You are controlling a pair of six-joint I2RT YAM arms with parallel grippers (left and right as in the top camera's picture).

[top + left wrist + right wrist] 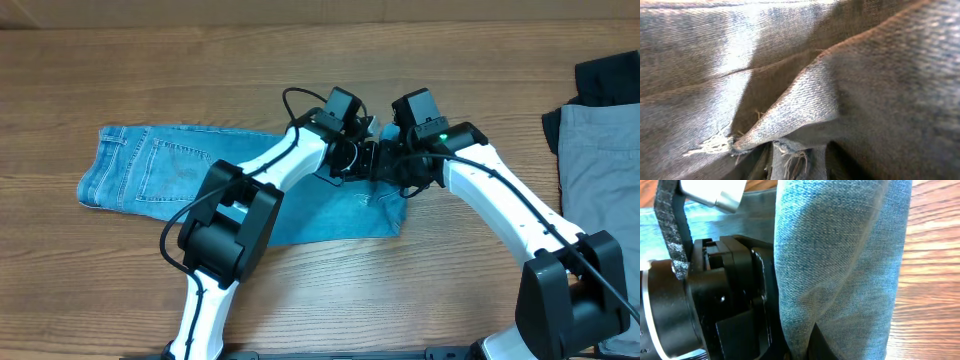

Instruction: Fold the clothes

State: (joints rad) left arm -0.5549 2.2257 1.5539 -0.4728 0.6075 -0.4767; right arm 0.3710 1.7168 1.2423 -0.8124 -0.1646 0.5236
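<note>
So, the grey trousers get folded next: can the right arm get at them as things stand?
Probably not yet. Bare table lies between the right claw and the grey trousers, but that claw looks shut on the jeans and must let go first.

Woven denim jeans (150,170) lie on matt wood-grain table (300,60).

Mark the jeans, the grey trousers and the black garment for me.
jeans (175,168): overhead view, on the stitched back pocket.
grey trousers (600,160): overhead view, mid fabric.
black garment (608,78): overhead view, part above the trousers.
</note>
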